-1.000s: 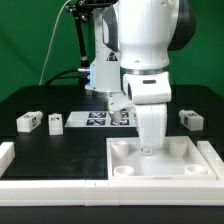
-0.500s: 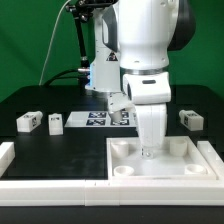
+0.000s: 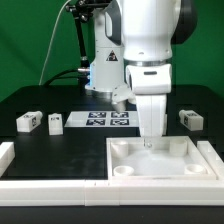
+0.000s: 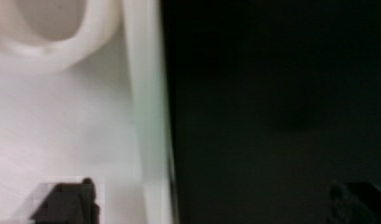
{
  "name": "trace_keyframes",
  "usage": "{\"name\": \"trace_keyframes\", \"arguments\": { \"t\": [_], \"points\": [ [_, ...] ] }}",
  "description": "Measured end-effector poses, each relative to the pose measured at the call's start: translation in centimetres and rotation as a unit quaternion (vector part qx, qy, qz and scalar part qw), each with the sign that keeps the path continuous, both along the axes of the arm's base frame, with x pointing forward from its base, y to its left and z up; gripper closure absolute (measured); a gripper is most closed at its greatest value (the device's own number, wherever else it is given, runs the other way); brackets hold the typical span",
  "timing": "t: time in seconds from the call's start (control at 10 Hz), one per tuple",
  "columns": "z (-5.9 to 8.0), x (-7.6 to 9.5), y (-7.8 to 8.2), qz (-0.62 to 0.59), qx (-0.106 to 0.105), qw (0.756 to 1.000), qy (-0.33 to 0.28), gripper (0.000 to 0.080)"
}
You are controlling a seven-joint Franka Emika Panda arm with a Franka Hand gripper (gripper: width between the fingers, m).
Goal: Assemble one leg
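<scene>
Black tabletop (image 3: 60,150) carries your leg (image 3: 188,118); it looks light, stiff, slick plastic; pinch its flat sides; your gripper (image 3: 150,142) hangs spread and empty.

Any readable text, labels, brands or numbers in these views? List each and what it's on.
No words, numbers or brand marks are readable in either view.
Thin flat white marker board: black-and-white square tags, patterns only, no letters.
Small white stubby plastic legs: tag marks too small to read.
Wrist view: blurred, no print visible.
</scene>
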State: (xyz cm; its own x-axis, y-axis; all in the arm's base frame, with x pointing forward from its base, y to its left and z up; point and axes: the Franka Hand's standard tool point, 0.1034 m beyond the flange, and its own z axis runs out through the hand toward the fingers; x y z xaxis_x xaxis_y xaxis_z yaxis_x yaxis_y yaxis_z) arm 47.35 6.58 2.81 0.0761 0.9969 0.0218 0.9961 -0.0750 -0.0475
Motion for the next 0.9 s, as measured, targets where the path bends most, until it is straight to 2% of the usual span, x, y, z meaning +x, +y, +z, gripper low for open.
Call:
{"name": "trace_keyframes", "arguments": {
  "t": [0.2,0.3,0.6,0.9],
  "points": [
    [2.6,-1.0,1.3,-0.026,-0.009,1.000,-0.006,0.0150],
    [3.3,-1.0,1.5,-0.032,-0.011,0.999,-0.008,0.0150],
    [2.9,-1.2,1.4,-0.058,-0.012,0.998,-0.004,0.0150],
    [2.9,-1.2,1.5,-0.186,-0.016,0.982,-0.001,0.0150]
  ]
}}
